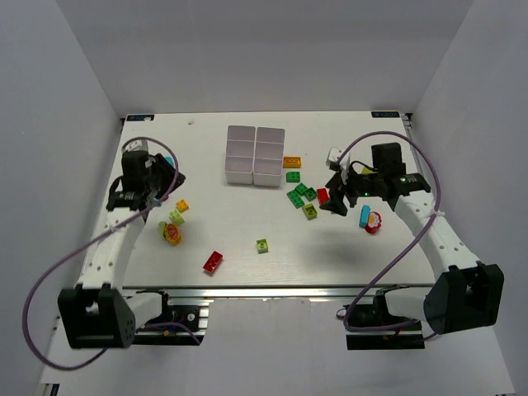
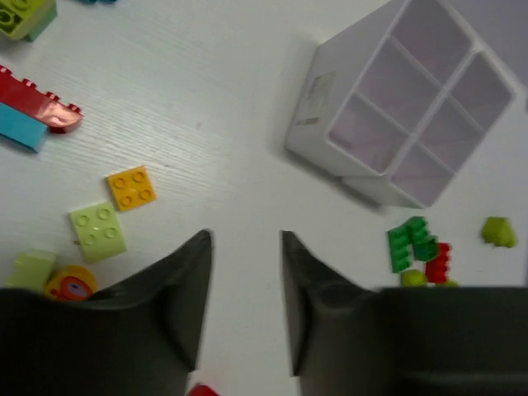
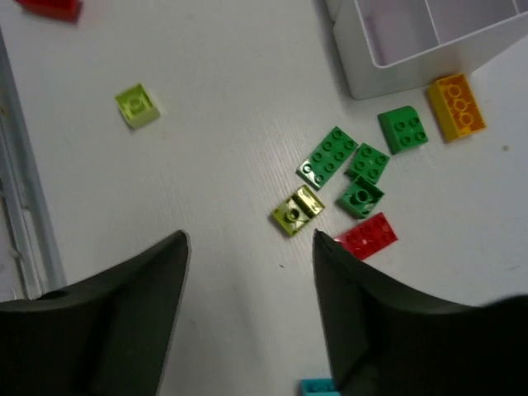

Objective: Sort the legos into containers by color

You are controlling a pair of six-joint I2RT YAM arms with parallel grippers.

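Small studded plastic bricks (image 1: 301, 195) in red, green, lime, orange, yellow and light blue lie scattered over the white bench (image 1: 247, 223). None is yet in the white six-compartment plastic tray (image 1: 239, 176), which stands toward the far middle with every visible cell bare. The densest cluster lies just right of the tray: four green bricks (image 3: 330, 154), a lime-yellow brick (image 3: 297, 210) and a red brick (image 3: 369, 235). The right fingers (image 3: 363, 297) hover above it, spread wide and holding nothing. The left fingers (image 2: 177, 285), parted more narrowly and likewise empty, hang over a second scatter near a yellow brick (image 2: 130, 187). The lime-yellow brick looks the likeliest pick. A clean grasp means squaring the fingers across its flat sides and dropping straight, since the red and green neighbours sit close enough to be nudged.
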